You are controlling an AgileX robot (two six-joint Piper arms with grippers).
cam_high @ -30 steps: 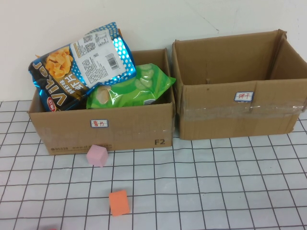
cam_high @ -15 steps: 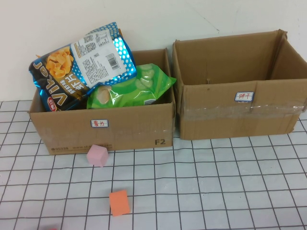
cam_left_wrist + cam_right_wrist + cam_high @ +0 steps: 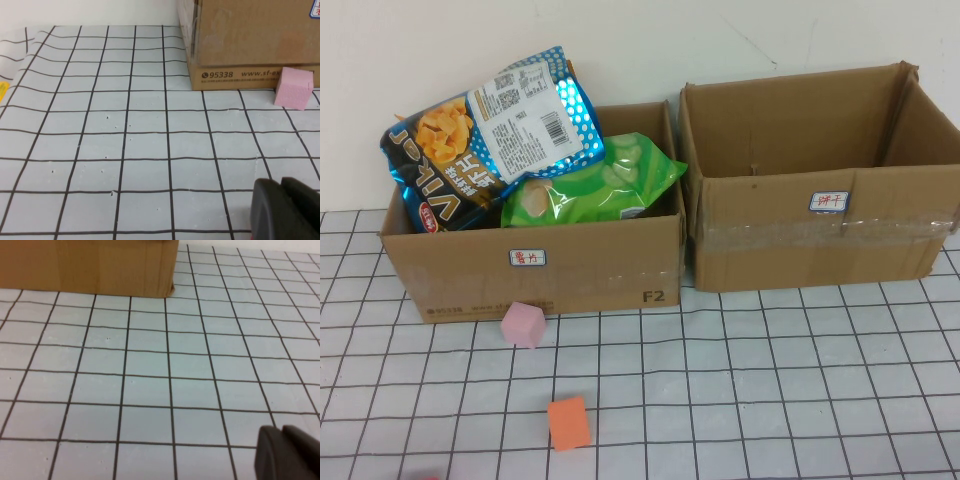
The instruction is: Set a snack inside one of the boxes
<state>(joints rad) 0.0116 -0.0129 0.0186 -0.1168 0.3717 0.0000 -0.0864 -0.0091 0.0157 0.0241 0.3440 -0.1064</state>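
Two open cardboard boxes stand side by side at the back of the table. The left box [image 3: 535, 275] holds a blue chip bag [image 3: 485, 130] and a green snack bag [image 3: 595, 185], both sticking out above its rim. No snack shows inside the right box [image 3: 810, 230]. Neither gripper shows in the high view. My left gripper [image 3: 281, 186] is shut and empty, low over the mat in front of the left box's corner [image 3: 250, 40]. My right gripper [image 3: 282, 430] is shut and empty, low over the mat in front of the right box [image 3: 100, 265].
A pink foam cube [image 3: 523, 323] lies against the front of the left box and also shows in the left wrist view [image 3: 293, 87]. An orange foam cube [image 3: 568, 422] lies nearer on the gridded mat. A white wall stands behind the boxes.
A small red patch at the bottom left edge of the high view has shrunk slightly. My right gripper has moved lower and a little sideways, and turned; nothing else has moved.
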